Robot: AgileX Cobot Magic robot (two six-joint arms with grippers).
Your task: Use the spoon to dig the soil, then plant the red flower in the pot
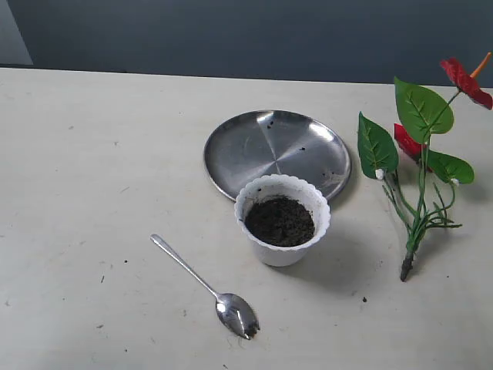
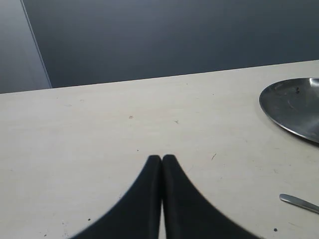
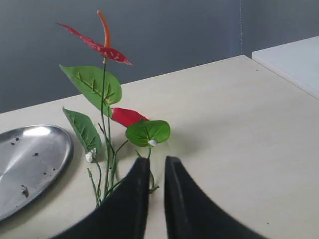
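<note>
Fingertips of the left gripper (image 2: 161,158) press together with nothing between them, high over bare table (image 1: 77,154); those of the right gripper (image 3: 157,162) stand a narrow slit apart, nearly closed and also empty. Neither arm shows in the exterior view, so how far each sits from the work is hard to judge. Digging comes first, and the spoon (image 1: 206,287) lies on the left side of the pot (image 1: 282,219), which makes the left arm the likelier one to take it. In the left wrist view only the tip of its handle (image 2: 298,202) enters at the frame edge, off to one side of the closed jaws; the bowl is cut off. From the exterior view its long axis runs diagonally, handle end away from the pot, bowl toward the near edge. The soil (image 1: 280,221) fills the pot, which stands just in front of the steel plate (image 1: 262,146). The red flower (image 1: 422,158) lies on the table, well right of the pot, its stems (image 3: 107,149) just beyond the right jaws.
</note>
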